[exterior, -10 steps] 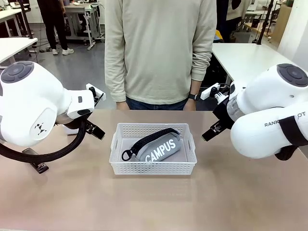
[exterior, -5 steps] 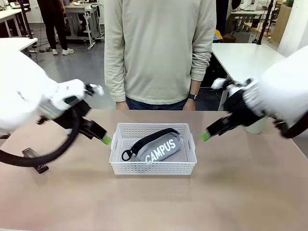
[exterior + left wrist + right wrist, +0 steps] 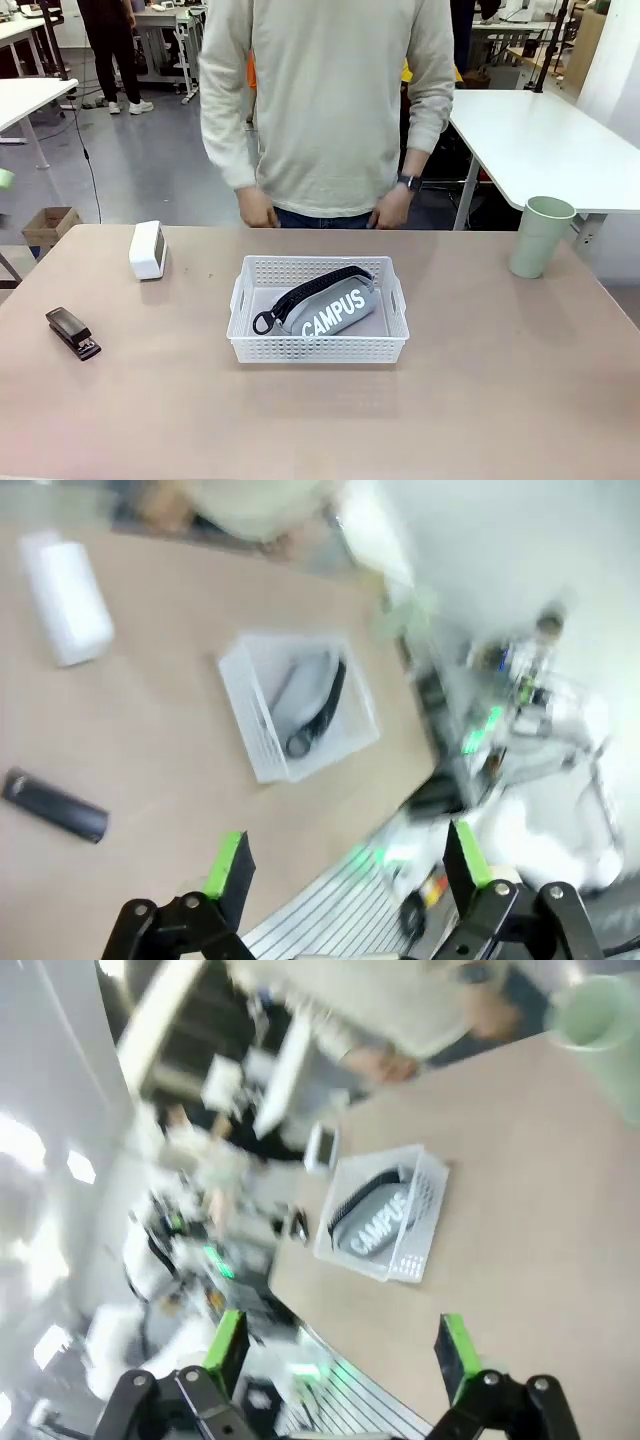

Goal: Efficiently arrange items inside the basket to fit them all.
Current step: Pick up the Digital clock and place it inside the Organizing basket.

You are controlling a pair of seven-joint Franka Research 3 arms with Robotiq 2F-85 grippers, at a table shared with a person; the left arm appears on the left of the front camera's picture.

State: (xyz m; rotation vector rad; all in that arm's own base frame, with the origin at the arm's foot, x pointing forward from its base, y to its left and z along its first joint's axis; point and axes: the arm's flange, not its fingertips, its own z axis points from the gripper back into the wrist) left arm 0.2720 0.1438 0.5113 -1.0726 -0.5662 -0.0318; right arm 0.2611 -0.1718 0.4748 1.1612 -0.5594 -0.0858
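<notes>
On the tan table (image 3: 320, 420), across from a standing person (image 3: 330, 100), the white basket (image 3: 318, 350) is holding the grey CAMPUS pouch (image 3: 338, 308).
Inside the basket, at the table's middle, the pouch is lying diagonally with its black strap (image 3: 315, 283) running along the far side. High above the table the left gripper (image 3: 345, 865) and right gripper (image 3: 340, 1350) are hanging with jaws spread wide, gripping nothing. Outside the basket, the pale green cup (image 3: 540, 236) is standing upright far right, the white box (image 3: 147, 249) is sitting far left, and the black stapler (image 3: 72, 332) is lying near the left edge.
</notes>
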